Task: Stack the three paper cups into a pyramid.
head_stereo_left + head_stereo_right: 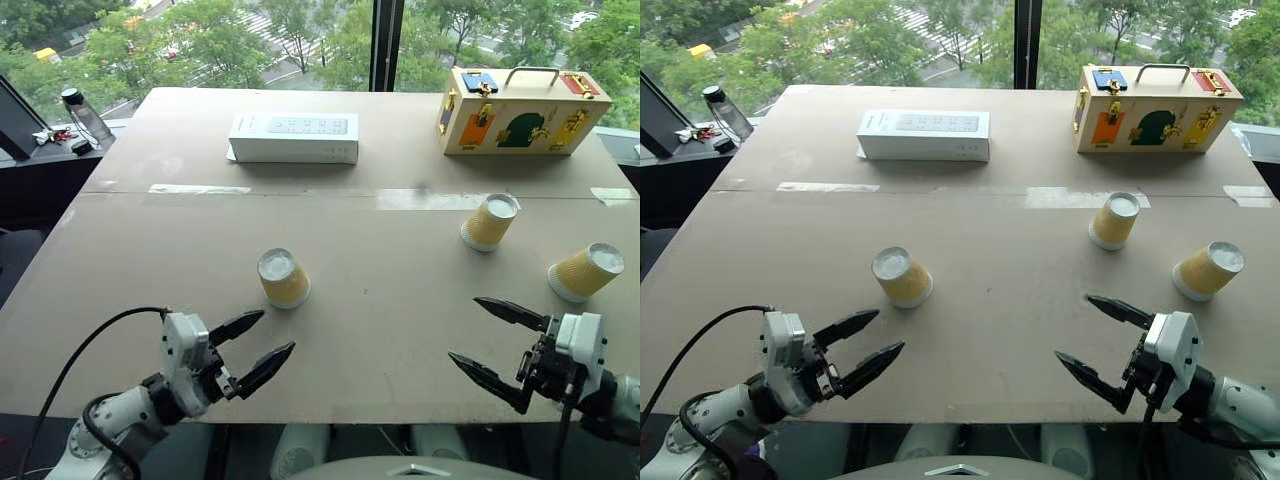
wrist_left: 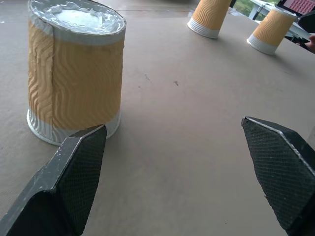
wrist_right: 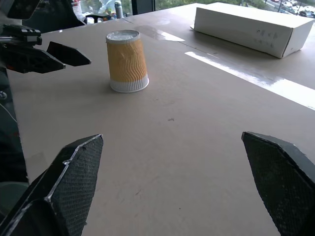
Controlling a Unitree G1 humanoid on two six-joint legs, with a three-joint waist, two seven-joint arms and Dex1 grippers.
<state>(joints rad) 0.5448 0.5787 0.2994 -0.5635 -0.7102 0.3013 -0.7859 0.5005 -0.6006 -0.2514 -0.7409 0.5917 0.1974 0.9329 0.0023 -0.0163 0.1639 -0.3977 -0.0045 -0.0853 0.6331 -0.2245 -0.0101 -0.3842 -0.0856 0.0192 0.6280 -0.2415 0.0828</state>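
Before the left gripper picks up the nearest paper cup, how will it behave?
The cup probably crushes easily: thin ribbed paper walls. Likely light, so a nudge may slide it. Upside down on its wide rim, it should resist tipping.

L gripper (image 1: 260,350) at near-left table (image 1: 380,320) edge, fingers apart; one cup (image 1: 283,278) upside down just beyond its fingertips, not touching. R gripper (image 1: 497,345) at near-right, fingers apart; second cup (image 1: 489,222) ahead of its fingertips, further back; third cup (image 1: 586,271) beyond its outer finger, rightmost. All 3 well apart. White box (image 1: 294,138) & case (image 1: 520,110) at far edge.
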